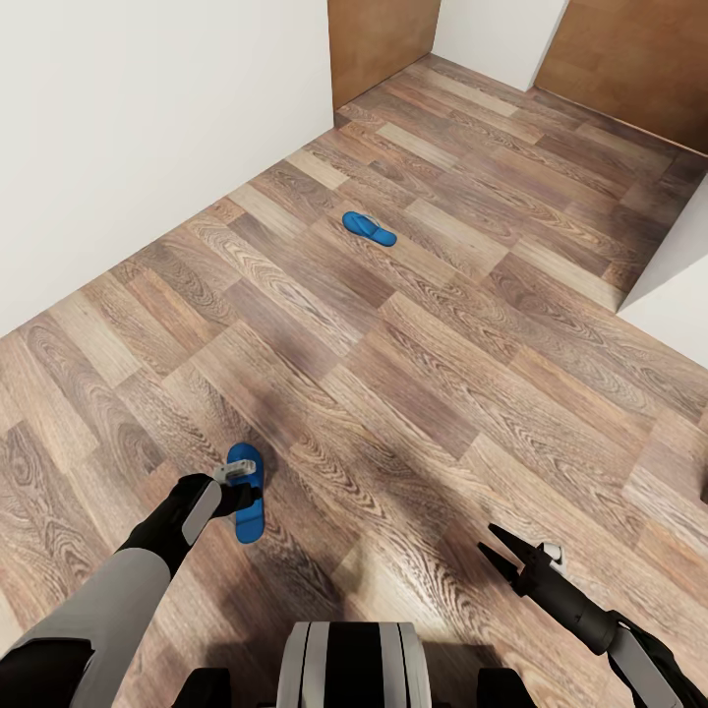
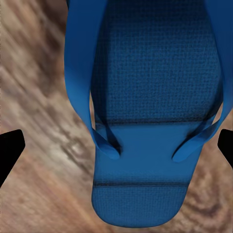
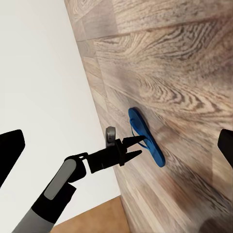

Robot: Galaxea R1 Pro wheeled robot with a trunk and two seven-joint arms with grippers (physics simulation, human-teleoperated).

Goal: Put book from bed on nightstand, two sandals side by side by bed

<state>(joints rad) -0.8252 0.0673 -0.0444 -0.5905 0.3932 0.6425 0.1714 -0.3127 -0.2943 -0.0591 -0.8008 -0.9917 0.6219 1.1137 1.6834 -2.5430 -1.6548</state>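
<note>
Sandal [image 1: 247, 503] on floor [image 1: 413, 374] beneath left gripper [image 1: 239, 480], second sandal [image 1: 369, 228] well apart | left wrist: fingers [image 2: 10, 150] spread astride sole, straps could snag | right wrist: right gripper [image 1: 506, 553] spread, empty; thin sole may slip.

Two blue sandals lie well apart on the wood-plank floor [image 1: 413, 374].

The left gripper [image 1: 239, 479] hangs directly over the near sandal [image 1: 247, 504], covering its middle. The far sandal [image 1: 369, 228] lies toward the brown doors [image 1: 383, 44]. The right gripper [image 1: 503, 554] hovers over bare planks, jaws parted.
</note>
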